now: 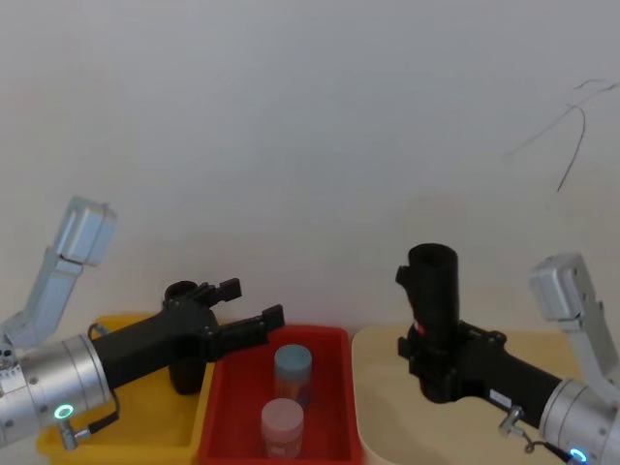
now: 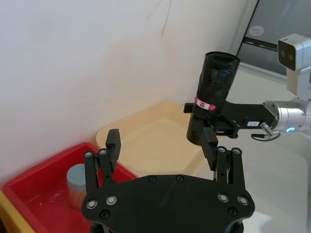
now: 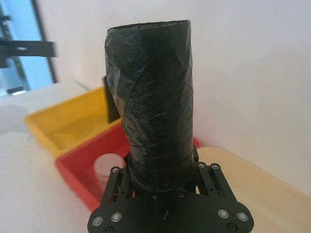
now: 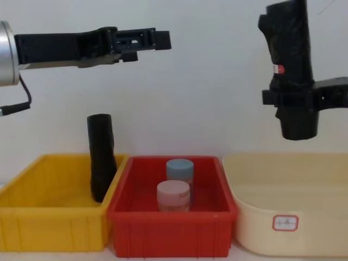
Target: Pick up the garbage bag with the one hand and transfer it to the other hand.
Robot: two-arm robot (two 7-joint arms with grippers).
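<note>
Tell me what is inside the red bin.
Two jars stand inside the red bin: a blue-lidded jar at the back, a pink-lidded jar in front. Their lids are on, so what they hold cannot be seen, and the jars hide part of the floor.

Plain black roll (image 4: pixel 101 157) stands in yellow bin (image 4: pixel 49 224); blue-capped jar (image 4: pixel 179 169) and pink-capped jar (image 4: pixel 173 196) sit in red bin (image 4: pixel 171 232).

Most likely a robot test bench in a lab or workshop room; a bare white wall (image 1: pixel 291 116) stands close behind; three plastic sorting bins sit in a row, a yellow bin (image 4: pixel 54 231), a red bin (image 4: pixel 171 236) and a cream tub (image 4: pixel 326 228) (a small printed label (image 4: pixel 285 222) on its front); a dark-framed glazed panel (image 2: pixel 272 29) stands to one side.
</note>
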